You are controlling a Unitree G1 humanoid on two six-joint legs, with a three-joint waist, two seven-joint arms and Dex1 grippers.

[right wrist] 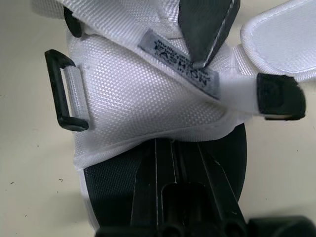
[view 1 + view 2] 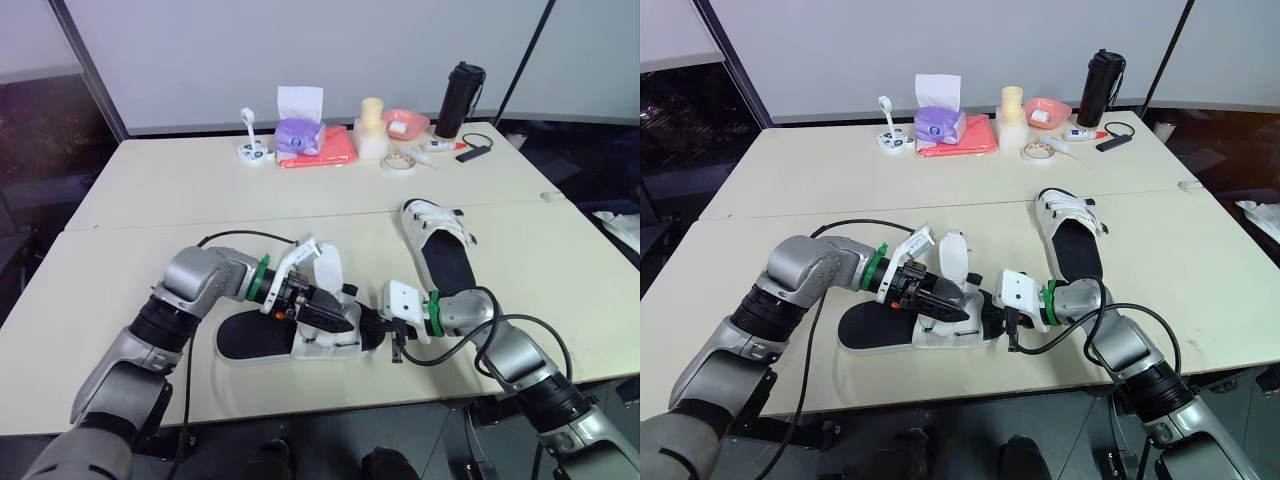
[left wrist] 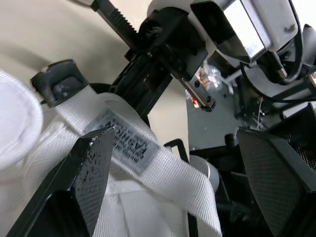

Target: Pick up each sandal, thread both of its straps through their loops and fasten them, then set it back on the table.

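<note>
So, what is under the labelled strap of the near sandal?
Under the labelled strap lies the sandal's white mesh upper; the black footbed directly beneath that upper is covered.

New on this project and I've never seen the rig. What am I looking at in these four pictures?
It is a humanoid robot with two arms, each ending in a two-fingered tool. The two wide pictures come from a stereo camera on its head, looking down over the arms. The two close-ups come from a camera on each wrist, looking along that tool's fingers.

On the table lie two sandals with white straps and black soles: the near sandal between the arms, and the far sandal beyond the right arm.

The left tool is open, with a white strap of the near sandal between its fingers. The right tool meets the same sandal from the other side.

At the far edge are a black bottle, a tissue pack and a tape roll.
</note>
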